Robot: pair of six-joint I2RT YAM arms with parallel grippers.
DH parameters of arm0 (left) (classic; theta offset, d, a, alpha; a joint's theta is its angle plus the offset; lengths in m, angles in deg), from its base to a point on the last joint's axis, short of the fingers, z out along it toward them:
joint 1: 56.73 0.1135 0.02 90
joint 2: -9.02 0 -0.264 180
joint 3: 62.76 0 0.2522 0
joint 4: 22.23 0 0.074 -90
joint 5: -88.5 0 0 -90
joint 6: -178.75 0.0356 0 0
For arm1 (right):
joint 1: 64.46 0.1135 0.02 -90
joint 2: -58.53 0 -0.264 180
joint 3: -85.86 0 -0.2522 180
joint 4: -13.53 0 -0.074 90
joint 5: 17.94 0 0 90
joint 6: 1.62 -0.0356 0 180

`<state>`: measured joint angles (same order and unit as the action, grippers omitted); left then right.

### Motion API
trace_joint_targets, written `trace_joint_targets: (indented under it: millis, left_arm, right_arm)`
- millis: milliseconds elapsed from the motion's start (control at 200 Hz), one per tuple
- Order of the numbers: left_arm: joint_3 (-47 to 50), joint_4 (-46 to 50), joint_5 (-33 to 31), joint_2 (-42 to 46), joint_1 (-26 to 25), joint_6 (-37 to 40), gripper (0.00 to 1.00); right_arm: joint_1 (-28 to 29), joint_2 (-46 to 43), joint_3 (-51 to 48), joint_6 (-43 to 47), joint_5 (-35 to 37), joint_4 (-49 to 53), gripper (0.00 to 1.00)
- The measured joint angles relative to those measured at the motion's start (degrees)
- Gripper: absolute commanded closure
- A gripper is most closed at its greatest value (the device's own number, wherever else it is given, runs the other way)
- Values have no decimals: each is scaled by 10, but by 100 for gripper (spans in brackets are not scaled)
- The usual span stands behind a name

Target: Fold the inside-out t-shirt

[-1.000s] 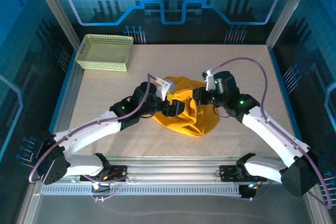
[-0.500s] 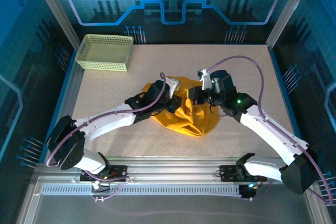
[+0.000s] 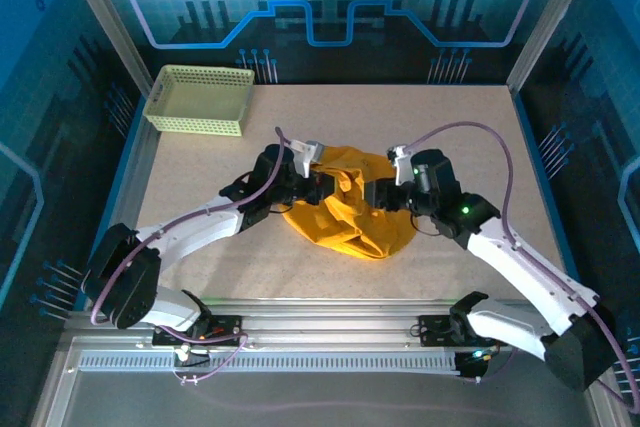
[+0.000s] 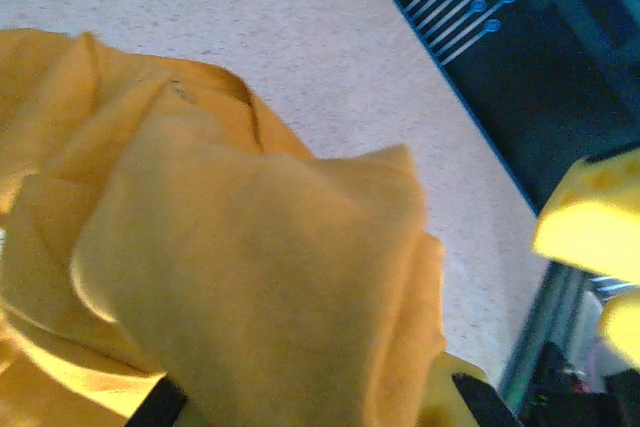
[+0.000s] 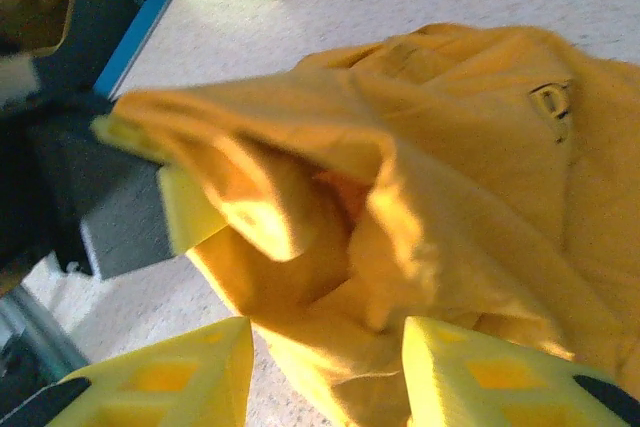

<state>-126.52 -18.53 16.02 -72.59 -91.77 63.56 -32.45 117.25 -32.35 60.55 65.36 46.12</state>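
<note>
Nearest, the right gripper (image 5: 325,332) has its blocky yellow jaws spread at the right side of the inside-out t-shirt (image 3: 362,225), a soft, creased mustard heap mid-counter (image 3: 470,127). The left gripper (image 3: 322,187) pinches a raised fold at the heap's left side; the right wrist view shows the hollow beneath that fold. A pale mesh basket (image 3: 198,99) sits apart at the far-left corner.

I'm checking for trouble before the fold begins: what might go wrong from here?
The t-shirt lies bunched, and the left gripper is shut on a thick fold, so several layers may lift together. The right gripper is open against loose cloth; closing here might catch the wrong layer. Both grippers sit close and might collide.
</note>
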Motion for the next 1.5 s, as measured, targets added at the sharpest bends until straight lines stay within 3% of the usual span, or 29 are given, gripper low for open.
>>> trace_joint_targets:
  millis: [215,580,980,1076,1161,1316,1501]
  left_arm:
    - [0,-15,35,0,-1,-5,100]
    - [0,-19,51,0,-1,-5,100]
    - [0,-19,64,0,-1,-5,100]
    - [0,-18,64,0,-1,-4,91]
    - [0,-13,59,3,-1,0,64]
    - [0,8,28,30,4,10,39]
    - [-26,52,-30,36,50,10,35]
  right_arm:
    - [41,17,-35,-15,-13,-49,62]
    - [41,78,-33,-19,-4,-123,52]
    - [41,81,-10,-3,3,-128,100]
    - [41,80,0,-1,15,-115,100]
    - [40,70,12,3,38,-81,100]
    - [22,-2,26,10,76,-5,100]
    - [-60,-95,33,9,98,83,100]
